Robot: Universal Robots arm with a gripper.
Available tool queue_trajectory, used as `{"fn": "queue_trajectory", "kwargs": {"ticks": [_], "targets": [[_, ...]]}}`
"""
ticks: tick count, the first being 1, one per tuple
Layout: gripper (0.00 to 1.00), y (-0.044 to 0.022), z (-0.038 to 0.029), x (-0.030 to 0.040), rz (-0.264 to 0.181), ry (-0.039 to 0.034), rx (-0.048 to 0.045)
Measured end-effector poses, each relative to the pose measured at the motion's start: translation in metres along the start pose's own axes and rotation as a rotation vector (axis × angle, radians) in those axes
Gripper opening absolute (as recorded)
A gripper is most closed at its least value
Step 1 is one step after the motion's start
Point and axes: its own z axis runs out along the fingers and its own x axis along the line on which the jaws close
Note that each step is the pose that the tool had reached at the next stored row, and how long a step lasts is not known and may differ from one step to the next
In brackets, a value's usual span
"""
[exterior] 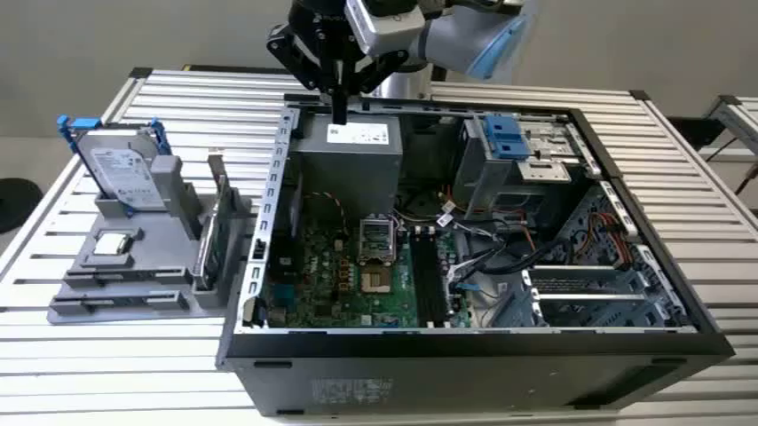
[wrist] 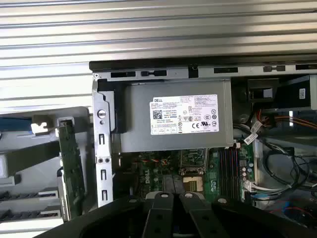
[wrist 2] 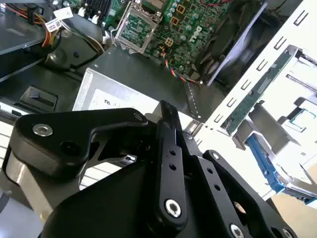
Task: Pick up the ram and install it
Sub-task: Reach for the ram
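A slatted metal worktop [exterior: 201, 98] carries everything; the open computer case [exterior: 474, 373] lies on its side across the middle and toward the exterior view's right edge, probably so that its inside faces up for an arm coming from above; its power supply [exterior: 350, 164] sits against the case's far wall, with the green motherboard [exterior: 337, 280] nearer the front wall; the long dark memory slots [exterior: 427, 280] beside the processor socket look unfilled, so the install reads as not yet done. A grey holder [exterior: 119, 288] stands near the worktop's edge at the exterior view's left, just beside the case, and props its parts upright, likely to leave their top edges free for pinching; a hard drive [exterior: 119, 173] in a blue frame stands at its far end. The ram [exterior: 204, 253] seems to be the thin dark-green board on edge along the holder's case-side; it cannot be cleanly told from a neighbouring card. The gripper [exterior: 340, 108] hangs above the power supply at the case's far wall, well apart from the ram, fingers together and holding nothing.
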Motion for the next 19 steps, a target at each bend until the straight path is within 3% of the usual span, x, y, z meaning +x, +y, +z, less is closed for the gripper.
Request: {"fn": "queue_trajectory", "kwargs": {"ticks": [9,19], "targets": [[0.0,-0.0001,-0.0001,0.0019,0.0,0.0,0.0001],[0.0,-0.0008,-0.0002,0.0111,0.0,0.0,0.0]]}}
